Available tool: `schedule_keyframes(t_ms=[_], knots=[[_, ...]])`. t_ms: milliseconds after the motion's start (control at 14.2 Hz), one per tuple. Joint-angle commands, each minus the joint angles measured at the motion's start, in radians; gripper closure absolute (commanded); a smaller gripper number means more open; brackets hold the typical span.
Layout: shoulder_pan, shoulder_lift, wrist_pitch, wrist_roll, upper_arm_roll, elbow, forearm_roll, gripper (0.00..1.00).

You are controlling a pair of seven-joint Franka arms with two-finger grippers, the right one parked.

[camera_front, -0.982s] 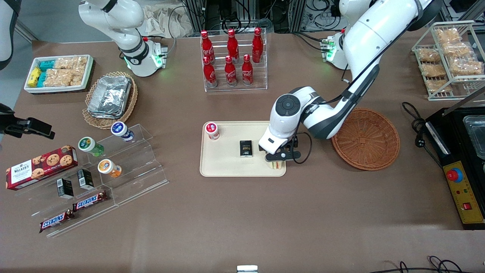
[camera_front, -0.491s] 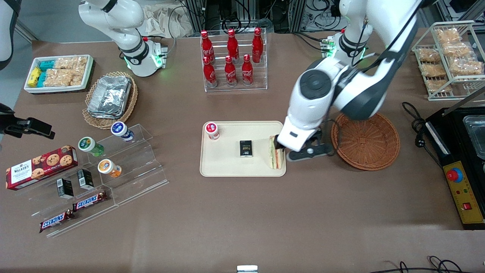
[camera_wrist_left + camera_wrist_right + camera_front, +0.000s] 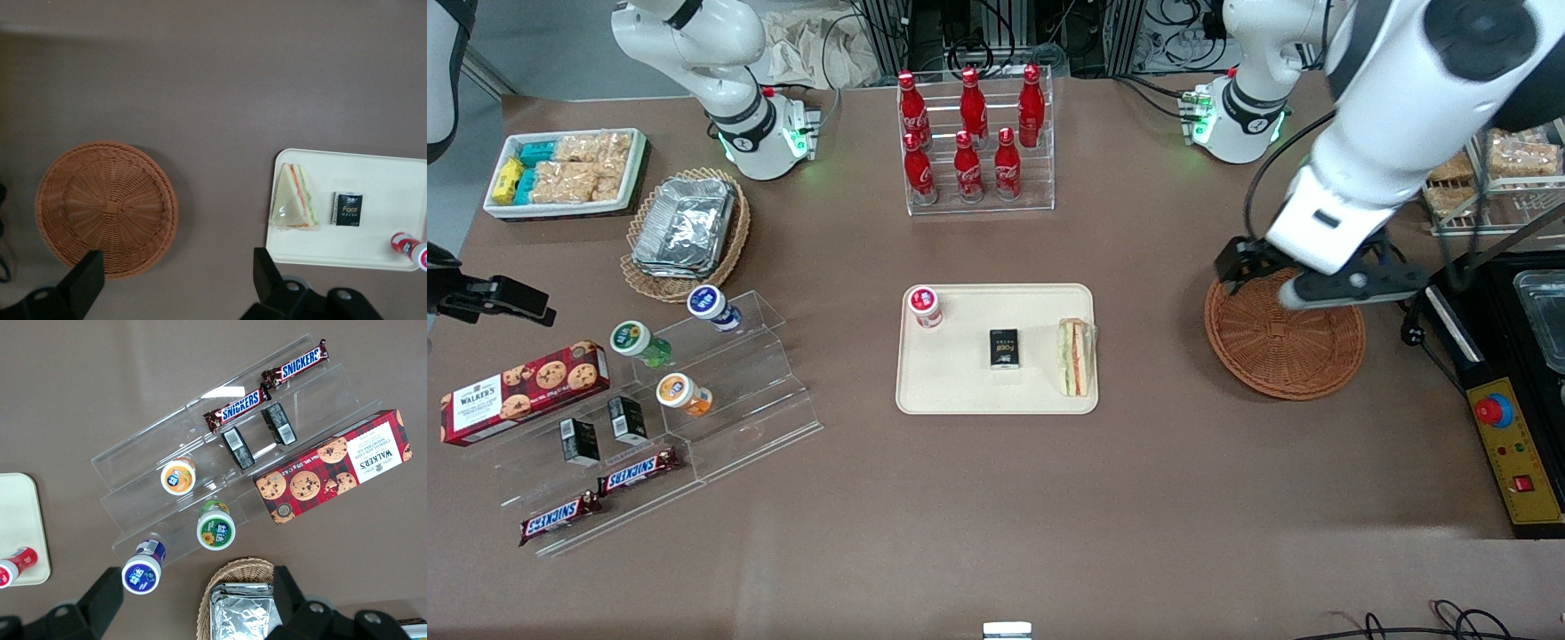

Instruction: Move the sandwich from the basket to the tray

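Observation:
The sandwich [image 3: 1076,357] lies flat on the tray [image 3: 960,391], at the tray's end nearest the basket [image 3: 1285,333], with its striped filling edge showing. Nothing lies in the reddish-brown basket. My gripper [image 3: 1238,264] hangs high over the basket's rim, well apart from the sandwich, and it is open with nothing between its fingers. The left wrist view looks down on the basket [image 3: 107,207], the tray [image 3: 387,180] and the sandwich [image 3: 295,198], with the gripper [image 3: 175,277] spread wide over bare table between basket and tray.
A small black box [image 3: 1004,348] and a red-capped bottle [image 3: 925,307] share the tray. A rack of cola bottles [image 3: 974,142] stands farther from the camera. A control box [image 3: 1516,444] and a wire snack rack [image 3: 1476,133] sit beside the basket.
The gripper let go of the sandwich on the tray, rose and swung away to above the basket. The sandwich stays where it was set down.

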Motion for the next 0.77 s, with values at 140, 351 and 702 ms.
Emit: schedule_keyframes(t_ms=[140, 351, 702], knots=[[-0.021, -0.115, 0.005, 0.307, 0.153, -0.133, -0.038, 0.01], [0.005, -0.108, -0.017, 0.365, 0.207, -0.115, -0.038, 0.01], [0.038, -0.068, -0.061, 0.401, 0.205, -0.048, -0.038, 0.01]])
